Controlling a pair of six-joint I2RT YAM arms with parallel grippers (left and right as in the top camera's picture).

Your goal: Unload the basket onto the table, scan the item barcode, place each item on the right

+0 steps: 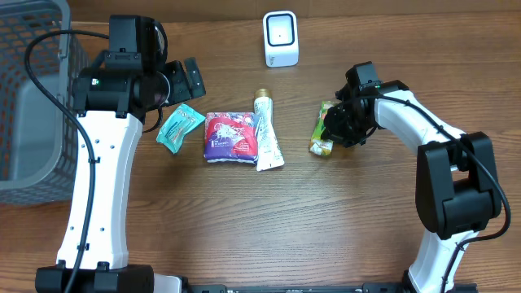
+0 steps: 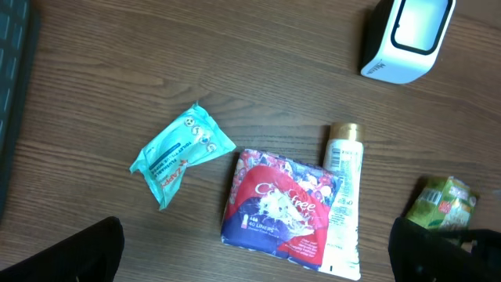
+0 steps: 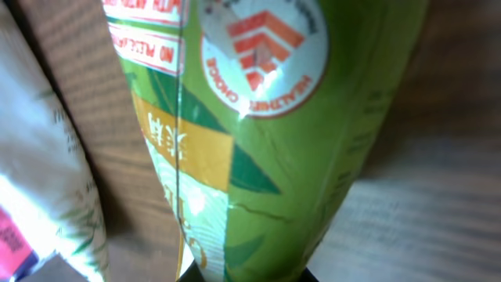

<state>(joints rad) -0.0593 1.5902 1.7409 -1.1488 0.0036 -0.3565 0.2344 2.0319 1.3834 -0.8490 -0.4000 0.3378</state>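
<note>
A green snack packet [image 1: 323, 130] lies right of centre on the wooden table, and my right gripper [image 1: 338, 126] is shut on its right end. It fills the right wrist view as a glossy green pack [image 3: 266, 141] with a round orange-and-white badge, running down into the jaws at the bottom edge. No barcode shows on it. The white barcode scanner [image 1: 281, 38] stands at the back centre. My left gripper [image 1: 183, 81] hovers open above the table's left side, and its dark fingers [image 2: 94, 251] frame the items below with nothing between them.
A teal sachet [image 1: 179, 126], a red-and-blue liner pack [image 1: 231, 136] and a white tube with a gold cap [image 1: 266, 134] lie in a row left of the green packet. A grey mesh basket [image 1: 32, 98] stands at the left edge.
</note>
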